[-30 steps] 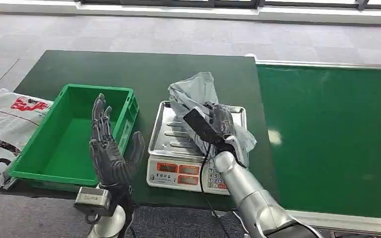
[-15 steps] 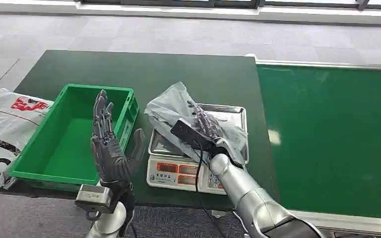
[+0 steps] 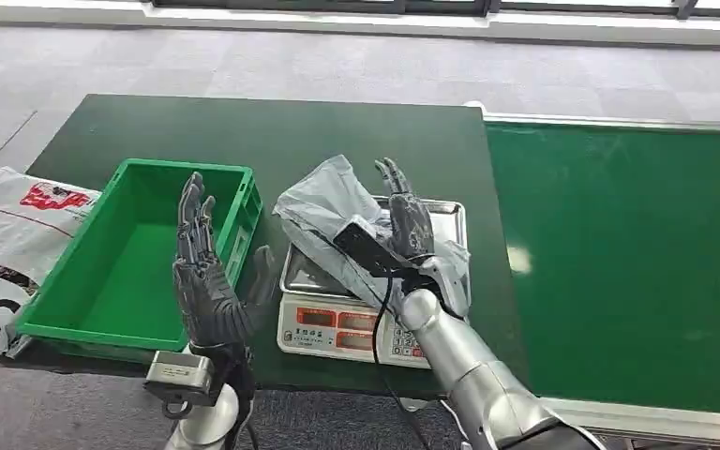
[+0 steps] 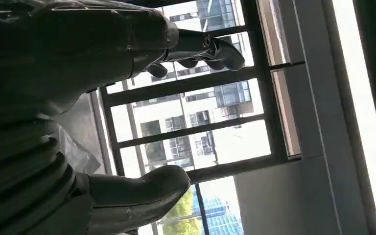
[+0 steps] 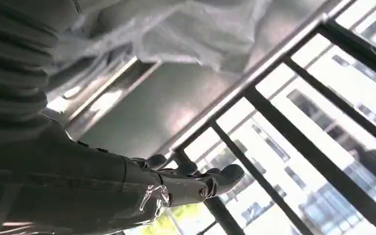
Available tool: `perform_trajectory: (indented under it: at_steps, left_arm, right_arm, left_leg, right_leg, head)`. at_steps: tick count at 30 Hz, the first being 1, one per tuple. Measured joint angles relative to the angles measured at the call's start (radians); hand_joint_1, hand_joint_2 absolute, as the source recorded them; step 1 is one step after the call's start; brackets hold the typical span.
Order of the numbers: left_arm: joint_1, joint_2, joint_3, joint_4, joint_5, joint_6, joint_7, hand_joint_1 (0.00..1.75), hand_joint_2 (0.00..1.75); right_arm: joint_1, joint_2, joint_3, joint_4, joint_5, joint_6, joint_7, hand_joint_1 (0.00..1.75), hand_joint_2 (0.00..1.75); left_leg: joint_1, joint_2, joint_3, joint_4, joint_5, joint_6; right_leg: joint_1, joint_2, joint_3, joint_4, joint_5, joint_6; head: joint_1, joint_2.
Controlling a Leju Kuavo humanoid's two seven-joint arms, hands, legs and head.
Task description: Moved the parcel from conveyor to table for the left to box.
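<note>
The parcel [image 3: 323, 211], a grey crumpled plastic bag, lies on the steel tray [image 3: 445, 214] of a weighing scale [image 3: 337, 323], and its left end overhangs the tray. My right hand [image 3: 403, 225] is over the parcel's right part with its fingers stretched out and apart, gripping nothing. The right wrist view shows that hand [image 5: 78, 186] with straight fingers and the parcel's plastic [image 5: 200, 34] beside it. My left hand [image 3: 204, 281] is raised at the near right corner of the green crate [image 3: 103, 281], fingers straight, holding nothing. The left wrist view shows this hand [image 4: 54, 73] spread against windows.
The scale and crate stand on a dark green table [image 3: 244, 131]. The green conveyor belt [image 3: 619, 253] runs along the table's right side. A white printed sack [image 3: 0, 244] lies on the table at the left. A black cable hangs from my right wrist over the scale's keypad.
My right hand has let go of the parcel and straightened its fingers. The parcel has come down and shifted left on the scale tray. My left hand has barely moved.
</note>
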Motion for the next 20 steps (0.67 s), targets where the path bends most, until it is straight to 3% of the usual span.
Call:
perform_trajectory:
  at_steps: [2,3,11,15,20]
  left_arm:
    - [0.002,0.0,0.0,0.0,0.0,0.005,0.001,0.0,1.75]
    - [0.002,0.0,0.0,0.0,0.0,0.006,0.001,0.0,1.75]
    - [0.017,0.012,0.0,0.002,0.008,0.023,-0.007,0.0,1.75]
    - [0.009,0.022,-0.002,0.012,-0.052,0.036,0.015,0.0,1.75]
    - [-0.051,0.039,-0.003,0.052,-0.225,0.042,0.082,0.0,1.75]
  right_arm:
    - [0.037,-0.004,0.0,-0.093,0.008,-0.018,-0.006,0.0,0.0]
    - [0.055,-0.006,0.0,-0.126,0.011,-0.027,-0.01,0.0,1.75]
    - [0.212,-0.023,0.002,-0.491,-0.02,-0.089,-0.037,0.0,1.75]
    - [0.281,-0.03,0.002,-0.642,-0.112,-0.247,-0.125,0.0,1.75]
    - [0.364,-0.038,0.004,-0.806,-0.189,-0.329,-0.161,0.0,1.75]
  left_leg:
    - [0.0,0.0,0.0,0.0,0.0,0.0]
    - [0.0,0.0,0.0,0.0,0.0,0.0]
    - [0.0,0.0,-0.001,0.0,0.0,0.0]
    - [0.0,0.0,0.0,0.0,0.0,0.0]
    - [0.0,0.0,0.0,0.0,0.0,0.0]
  right_leg:
    - [0.0,0.0,0.0,0.0,0.0,0.0]
    - [0.0,0.0,0.0,0.0,0.0,0.0]
    - [0.0,0.0,-0.001,0.0,0.0,0.0]
    - [0.0,0.0,-0.001,0.0,0.0,0.0]
    - [0.0,0.0,-0.001,0.0,0.0,0.0]
  head:
    - [0.0,0.0]
    - [0.0,0.0]
    - [0.0,0.0]
    - [0.0,0.0]
    - [0.0,0.0]
